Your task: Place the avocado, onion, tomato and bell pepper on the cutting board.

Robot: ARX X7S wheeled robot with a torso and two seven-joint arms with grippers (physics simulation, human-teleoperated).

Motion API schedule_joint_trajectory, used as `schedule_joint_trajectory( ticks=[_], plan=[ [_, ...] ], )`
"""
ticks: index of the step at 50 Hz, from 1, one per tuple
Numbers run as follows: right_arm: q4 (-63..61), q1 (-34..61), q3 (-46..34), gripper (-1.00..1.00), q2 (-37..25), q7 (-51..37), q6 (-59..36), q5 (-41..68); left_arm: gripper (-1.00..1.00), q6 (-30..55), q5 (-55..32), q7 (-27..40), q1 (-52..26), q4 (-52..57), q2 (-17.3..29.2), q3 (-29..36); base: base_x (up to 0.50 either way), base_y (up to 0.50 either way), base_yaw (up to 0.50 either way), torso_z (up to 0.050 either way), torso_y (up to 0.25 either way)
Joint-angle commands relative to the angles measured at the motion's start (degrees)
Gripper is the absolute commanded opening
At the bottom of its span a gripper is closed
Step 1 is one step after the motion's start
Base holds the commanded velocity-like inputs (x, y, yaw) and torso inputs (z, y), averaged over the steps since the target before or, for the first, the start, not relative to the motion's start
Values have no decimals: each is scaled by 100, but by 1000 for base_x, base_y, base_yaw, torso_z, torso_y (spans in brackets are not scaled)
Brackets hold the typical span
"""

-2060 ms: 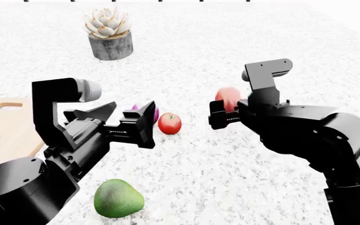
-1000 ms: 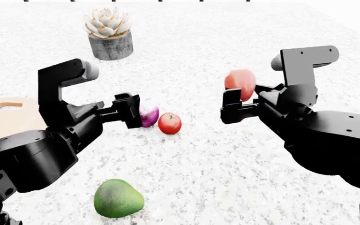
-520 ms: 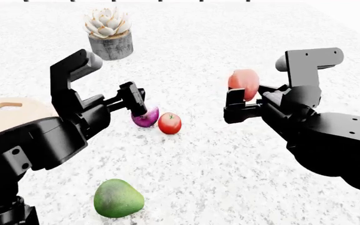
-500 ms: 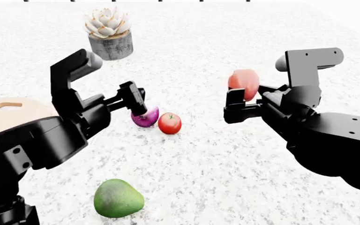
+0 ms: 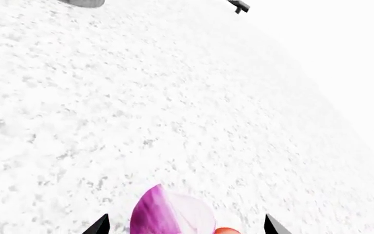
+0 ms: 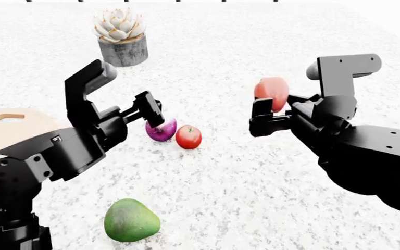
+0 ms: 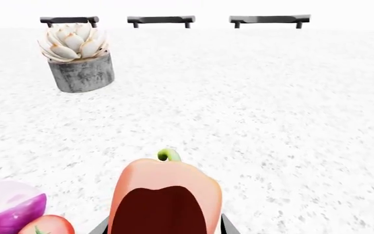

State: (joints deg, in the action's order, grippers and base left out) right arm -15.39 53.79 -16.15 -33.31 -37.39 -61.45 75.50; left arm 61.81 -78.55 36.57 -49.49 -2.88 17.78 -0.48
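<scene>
My right gripper [image 6: 273, 110] is shut on the salmon-red bell pepper [image 6: 272, 91] and holds it above the table; the pepper fills the right wrist view [image 7: 164, 195] between the jaws. My left gripper [image 6: 148, 108] is open, just above and behind the purple onion [image 6: 161, 130]. In the left wrist view the onion [image 5: 171, 214] lies between the two spread fingertips [image 5: 100, 225]. The bright red tomato [image 6: 188, 137] sits beside the onion. The green avocado [image 6: 132, 220] lies near the front. The wooden cutting board [image 6: 2, 130] shows at the far left, partly hidden by my left arm.
A succulent in a grey pot [image 6: 122, 37] stands at the back left and also shows in the right wrist view [image 7: 80, 58]. The speckled white tabletop [image 6: 221, 177] stretches all round. Dark chair backs [image 7: 161, 20] line the far edge.
My right gripper has lifted the bell pepper up and to the right. My left gripper has swung up and over toward the onion. Over the last half second both barely moved.
</scene>
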Motion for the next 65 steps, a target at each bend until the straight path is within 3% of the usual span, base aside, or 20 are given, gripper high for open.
schedule_joint_trajectory(
  ticks=[1,34,65],
  plan=[
    [40,-7,-18,-100,-21,193,51,-224,100,-165,248,-246,-80,-423,-48,162,0,0,0,0,0],
    [-9,-94,62,-100,-160,130,107,-98,100,-769,1155,-1139,-476,-1718,-184,828,0,0,0,0,0],
    [193,-84,-54,-100,-161,307,249,-274,100,-815,1231,-1569,-547,-2444,-341,1095,0,0,0,0,0]
  ],
)
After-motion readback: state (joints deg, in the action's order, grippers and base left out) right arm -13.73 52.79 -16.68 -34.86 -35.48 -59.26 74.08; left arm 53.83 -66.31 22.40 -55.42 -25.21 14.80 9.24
